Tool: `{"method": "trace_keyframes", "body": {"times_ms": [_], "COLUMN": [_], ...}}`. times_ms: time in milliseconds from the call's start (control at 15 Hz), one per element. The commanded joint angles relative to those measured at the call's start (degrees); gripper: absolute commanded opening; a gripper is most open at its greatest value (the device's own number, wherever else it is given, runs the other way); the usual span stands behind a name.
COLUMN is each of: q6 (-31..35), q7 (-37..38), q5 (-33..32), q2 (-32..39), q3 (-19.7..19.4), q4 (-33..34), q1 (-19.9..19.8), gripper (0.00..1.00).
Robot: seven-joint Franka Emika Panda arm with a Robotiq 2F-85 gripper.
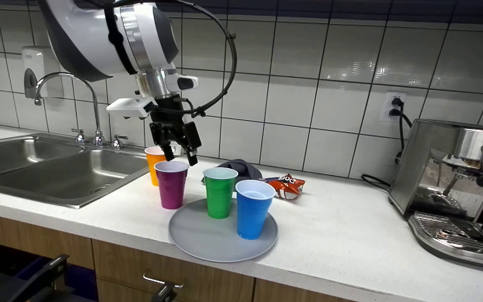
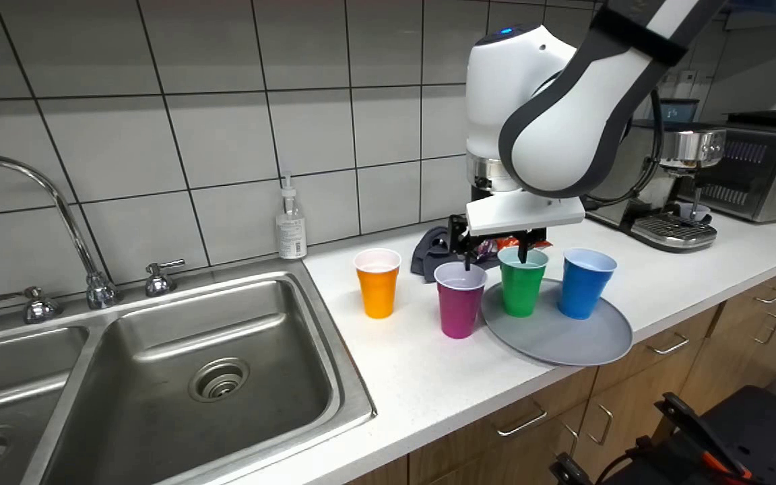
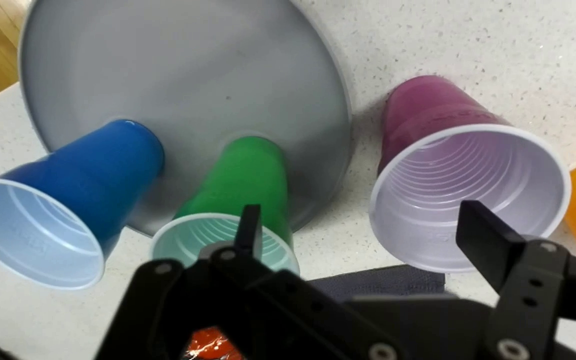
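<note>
Purple cup (image 1: pixel 171 185) is standing beside the plate (image 1: pixel 208 242); my gripper (image 3: pixel 361 209) is hanging spread, higher than the plate; an off-centre descent could be toppling the green cup (image 1: pixel 219 196) standing there.

I see a white arm (image 1: pixel 90 33) with dark-grey panels (image 1: pixel 167 35), a blue light (image 2: pixel 507 30) at twelve o'clock, silver collars (image 1: pixel 153 84), a black strap (image 1: pixel 115 38), a black cable (image 1: pixel 235 54) bulging toward three o'clock — and a black gripper (image 3: pixel 360 214) with round screws (image 3: pixel 513 349).
</note>
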Motion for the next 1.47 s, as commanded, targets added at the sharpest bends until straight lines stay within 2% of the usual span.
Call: {"method": "trace_keyframes", "body": {"times_ms": [0,600,1333,1400], "q6": [-0.85,-1.1,-0.82,-0.73], "q7": [-1.11,-0.34,-0.19,-0.08], "q5": [1.25,1.27,6.45,6.8], "q2": [0.11,3.32,7.28,7.46], "q3": [2.18,1.87,1.06,0.97], "q4": [-0.17,0.77,2.57,2.71], "q1": [-1.43,-1.01,-0.01,0.03], "gripper": [1.0,1.0,1.0,0.75]}}
